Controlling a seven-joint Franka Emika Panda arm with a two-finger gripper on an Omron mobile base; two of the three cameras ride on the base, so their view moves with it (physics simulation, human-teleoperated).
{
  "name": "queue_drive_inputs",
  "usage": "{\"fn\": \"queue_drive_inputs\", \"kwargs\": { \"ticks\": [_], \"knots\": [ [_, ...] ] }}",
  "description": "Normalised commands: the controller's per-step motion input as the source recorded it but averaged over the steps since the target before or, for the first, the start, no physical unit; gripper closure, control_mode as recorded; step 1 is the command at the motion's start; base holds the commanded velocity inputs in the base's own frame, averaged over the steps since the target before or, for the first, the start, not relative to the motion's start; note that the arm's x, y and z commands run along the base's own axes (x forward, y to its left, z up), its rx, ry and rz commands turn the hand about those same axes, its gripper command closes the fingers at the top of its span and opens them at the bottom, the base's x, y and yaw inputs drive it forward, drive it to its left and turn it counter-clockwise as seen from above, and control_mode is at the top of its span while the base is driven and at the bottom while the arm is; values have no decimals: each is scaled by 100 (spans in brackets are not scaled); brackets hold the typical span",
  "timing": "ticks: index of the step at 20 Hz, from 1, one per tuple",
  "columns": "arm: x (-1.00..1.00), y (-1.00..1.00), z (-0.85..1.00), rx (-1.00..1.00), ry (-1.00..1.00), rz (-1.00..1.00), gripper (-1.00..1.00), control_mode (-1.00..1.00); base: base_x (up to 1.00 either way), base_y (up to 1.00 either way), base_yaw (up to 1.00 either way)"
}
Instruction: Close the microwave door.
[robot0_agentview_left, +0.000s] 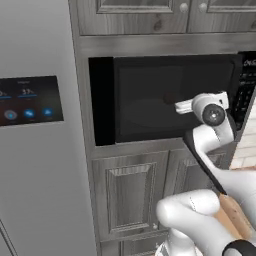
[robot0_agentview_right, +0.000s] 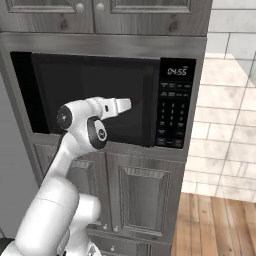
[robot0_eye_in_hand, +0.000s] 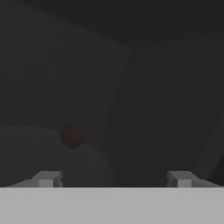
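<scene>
The microwave (robot0_agentview_right: 107, 97) is built into grey wood cabinetry, with its keypad (robot0_agentview_right: 175, 105) on the right. The black glossy microwave door (robot0_agentview_left: 150, 95) (robot0_agentview_right: 75, 85) lies flat, or nearly flat, against the front; I cannot tell whether a gap is left. My gripper (robot0_agentview_left: 176, 107) (robot0_agentview_right: 131, 103) points straight at the right half of the door, at or very close to its surface. In the hand view the dark tinted window (robot0_eye_in_hand: 131, 87) fills the frame, and my gripper (robot0_eye_in_hand: 113, 179) is open with nothing between its fingertips (robot0_eye_in_hand: 46, 178). The handle cannot be made out.
A grey fridge with a blue-lit screen (robot0_agentview_left: 30, 100) stands to the left. Grey cabinet doors (robot0_agentview_left: 130, 195) sit below the microwave and more (robot0_agentview_right: 100, 10) above. A tiled wall (robot0_agentview_right: 230, 125) and wooden floor (robot0_agentview_right: 215, 225) lie to the right. A small brown round shape (robot0_eye_in_hand: 72, 134) shows through the window.
</scene>
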Motion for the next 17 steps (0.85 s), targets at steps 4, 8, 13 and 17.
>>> {"fn": "queue_drive_inputs", "kwargs": {
  "ticks": [4,8,13,17],
  "knots": [
    [92,0,0,2,19,17,-100,-100,0,0,0],
    [41,0,0,1,15,13,-100,-100,0,0,0],
    [0,0,0,0,0,10,-100,-100,0,0,0],
    [0,0,0,0,0,0,-100,-100,0,0,0]
  ]
}}
